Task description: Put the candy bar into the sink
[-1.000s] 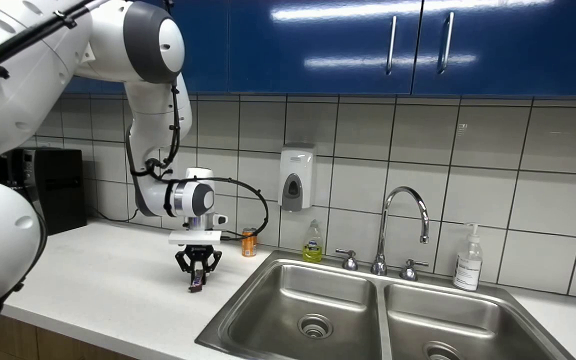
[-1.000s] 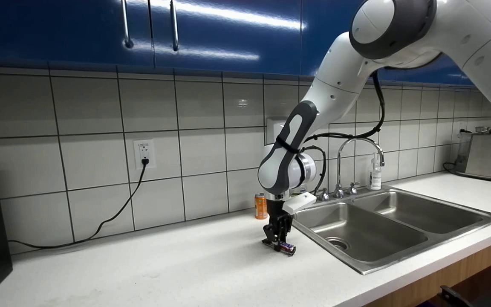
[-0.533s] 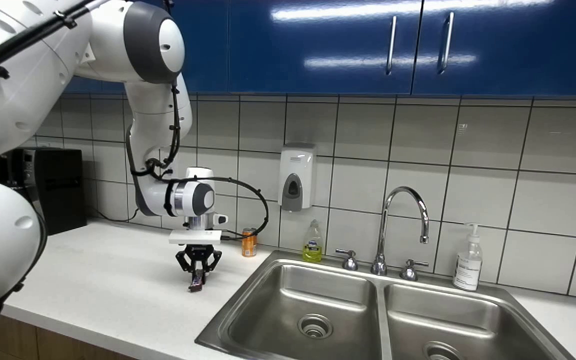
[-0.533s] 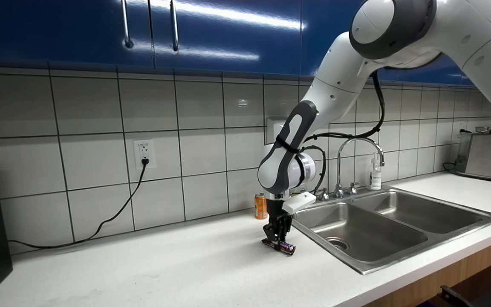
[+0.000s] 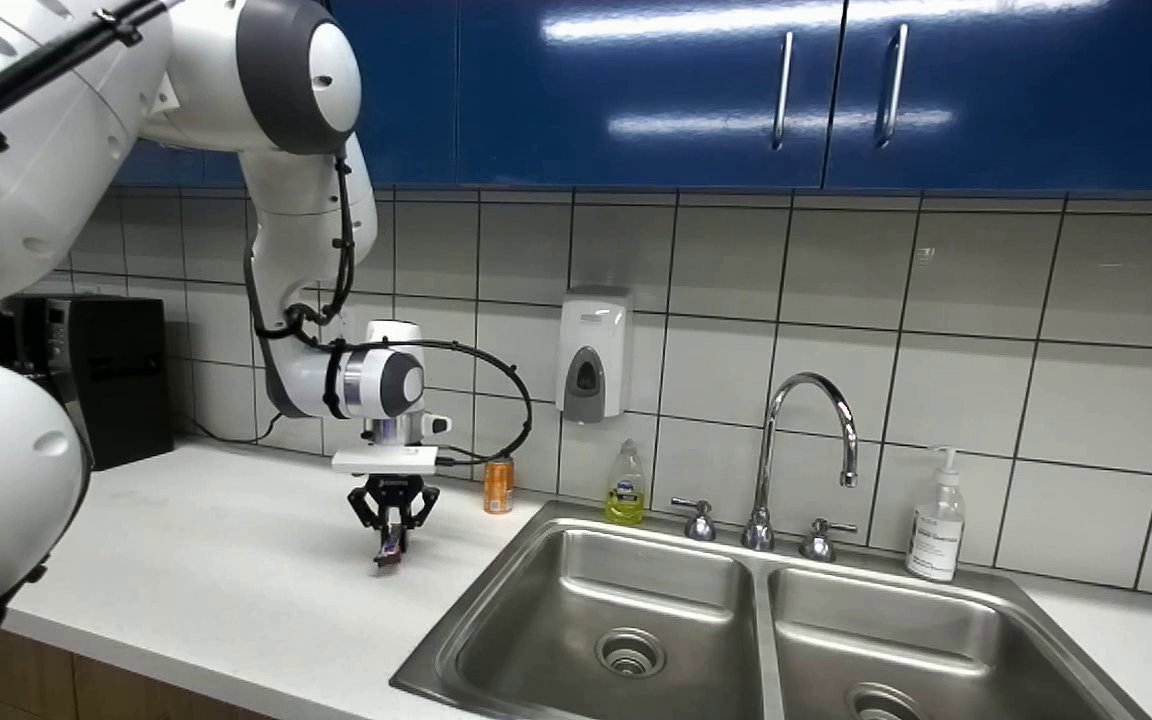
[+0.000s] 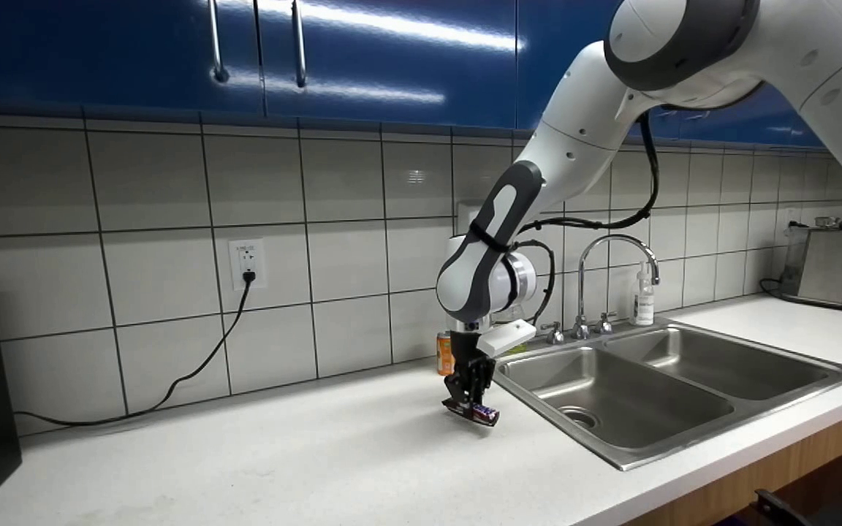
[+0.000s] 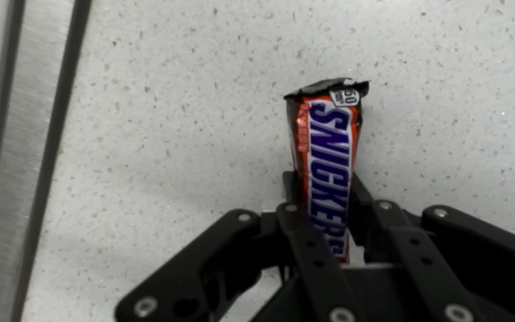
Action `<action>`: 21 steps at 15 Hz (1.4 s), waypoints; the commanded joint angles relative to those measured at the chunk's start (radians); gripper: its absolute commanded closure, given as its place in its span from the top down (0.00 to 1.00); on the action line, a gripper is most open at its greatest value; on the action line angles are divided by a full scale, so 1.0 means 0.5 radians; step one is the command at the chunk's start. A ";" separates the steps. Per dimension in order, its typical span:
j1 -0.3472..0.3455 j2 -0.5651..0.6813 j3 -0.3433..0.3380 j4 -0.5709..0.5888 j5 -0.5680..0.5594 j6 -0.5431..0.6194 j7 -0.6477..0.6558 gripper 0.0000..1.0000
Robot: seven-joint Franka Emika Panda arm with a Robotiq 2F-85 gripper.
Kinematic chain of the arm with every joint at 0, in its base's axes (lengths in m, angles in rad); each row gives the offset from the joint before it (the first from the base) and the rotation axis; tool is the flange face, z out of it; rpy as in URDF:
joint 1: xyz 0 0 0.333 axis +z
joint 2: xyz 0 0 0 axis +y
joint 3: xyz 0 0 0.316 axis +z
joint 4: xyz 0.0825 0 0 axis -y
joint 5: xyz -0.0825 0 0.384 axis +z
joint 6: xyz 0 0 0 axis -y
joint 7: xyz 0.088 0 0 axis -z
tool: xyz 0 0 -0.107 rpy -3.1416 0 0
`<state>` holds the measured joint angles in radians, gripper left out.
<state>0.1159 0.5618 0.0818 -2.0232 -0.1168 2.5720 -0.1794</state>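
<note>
The candy bar [image 7: 327, 147] is up in the air, just above the white desk [image 5: 236, 560]. In both exterior views it sits a bit higher than half a second ago, and there seems to be a small gap under it. The jaws hold it. They pinch its two long sides near the middle, closed up so far that only the bar keeps them apart.

That lift is the big change. I think it means the picking-up part is done and the carrying part starts. The grip looks good, because the bar goes up with the jaws.

The sink [image 5: 767, 640] comes next: in the wrist view its steel rim [image 7: 27, 134] runs at 9 o'clock from the bar. In an exterior view, the left-hand basin [image 5: 536, 650] is at about 4 o'clock, near the bar but not under it. So the bar is not in the sink yet.

I think the jaws should go up more first, then over to the basin. If they go too low, the bar could bump the rim and twist.

Farther out, in an exterior view, an orange can [image 5: 498, 485] stands at 2 o'clock from the bar. A soap bottle [image 5: 625, 488] stands past it, between 2 and 3. I think neither one is in the way.
</note>
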 commanded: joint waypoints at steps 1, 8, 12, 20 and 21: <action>0.010 -0.156 0.020 -0.049 0.015 -0.129 0.075 0.07; -0.028 -0.287 -0.002 -0.103 0.080 -0.203 0.164 0.07; -0.117 -0.376 -0.064 -0.182 0.152 -0.159 0.195 0.07; -0.353 -0.552 -0.249 -0.412 0.254 -0.068 0.187 0.07; -0.384 -0.568 -0.271 -0.445 0.266 -0.057 0.181 0.07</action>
<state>-0.0369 0.3385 -0.0367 -2.1713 -0.0040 2.5166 -0.0984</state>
